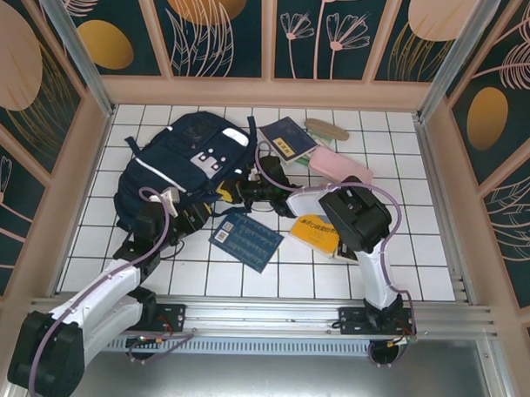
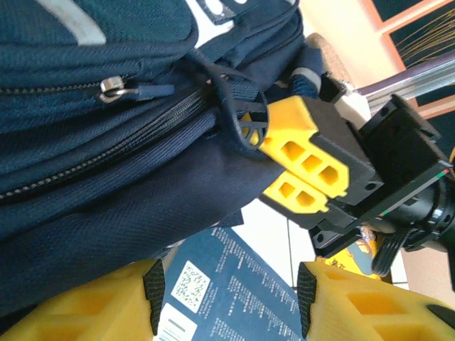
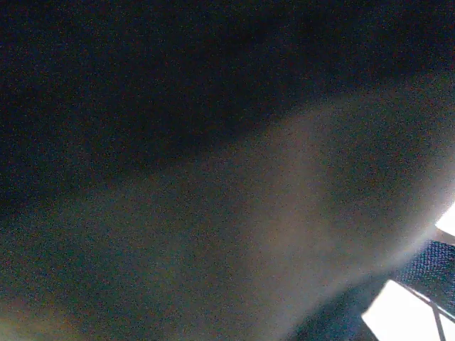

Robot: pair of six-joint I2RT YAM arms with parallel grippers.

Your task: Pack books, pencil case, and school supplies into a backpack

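From above I see the backpack [image 1: 175, 156] lying flat on the far left part of the white tiled table [image 1: 402, 256]. Both arms reach to its near right edge. The left gripper [image 1: 193, 215] is there just beside the fabric. In the left wrist view its fingers [image 2: 153, 288] stand apart with nothing between them, and under the gap I see the blue book [image 2: 234, 291], which lies on the tiles touching the backpack. The right gripper [image 2: 264, 160] comes from the right side, and its two yellow fingers are pressed together on a dark loop [image 2: 238, 121] at the backpack's zipper edge. The right wrist view is dark and blurred, so I cannot read anything from it.

The yellow book [image 1: 314, 233] lies partly under the right arm. The pink pencil case [image 1: 340, 166] is farther back. Behind it are a dark book [image 1: 287, 138] and the tan oval piece [image 1: 327, 129]. All of these lie outside the backpack.
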